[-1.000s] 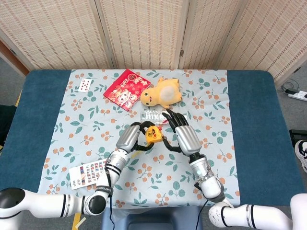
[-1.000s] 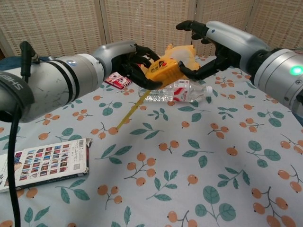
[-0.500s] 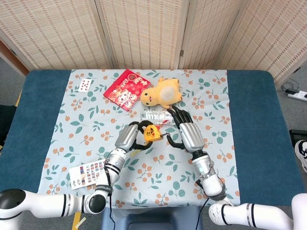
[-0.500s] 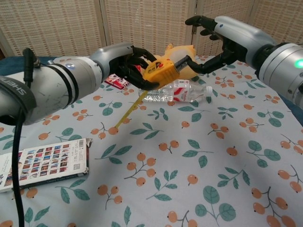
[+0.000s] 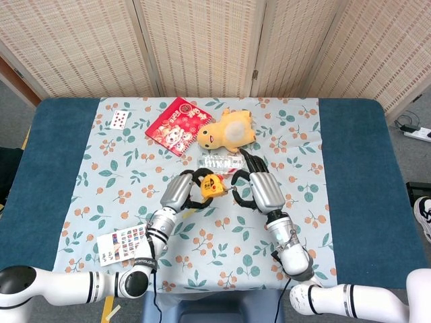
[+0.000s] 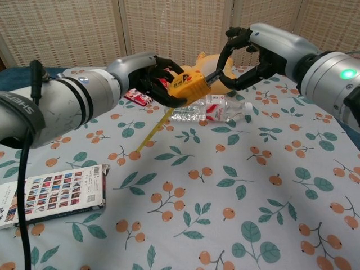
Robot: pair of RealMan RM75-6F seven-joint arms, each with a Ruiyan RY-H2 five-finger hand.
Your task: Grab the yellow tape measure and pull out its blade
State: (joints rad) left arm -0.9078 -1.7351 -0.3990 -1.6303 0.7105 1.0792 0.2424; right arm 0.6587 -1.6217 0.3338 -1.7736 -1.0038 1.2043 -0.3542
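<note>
The yellow tape measure (image 6: 188, 84) (image 5: 211, 186) is held above the tablecloth. My left hand (image 6: 152, 76) (image 5: 182, 190) grips it from the left, fingers wrapped around the case. My right hand (image 6: 247, 53) (image 5: 262, 188) comes in from the right, a finger curling down from above and the thumb from below to meet at the tip of the short blade sticking out of the case's right end. A thin yellow strip (image 6: 152, 132) hangs from the underside of the case down to the cloth. The right fingertips are closing on the blade tip.
A clear water bottle (image 6: 208, 111) (image 5: 219, 161) lies just behind and below the hands. A yellow plush toy (image 5: 227, 131) and a red packet (image 5: 176, 125) lie further back. A printed card box (image 6: 50, 194) sits at the front left, and a playing card (image 5: 119, 119) at the far left.
My right hand, spread open near the tape measure earlier, has curled a finger in to meet the thumb at the tip of the blade sticking out of the case. The left hand keeps its grip, shifted slightly left.
</note>
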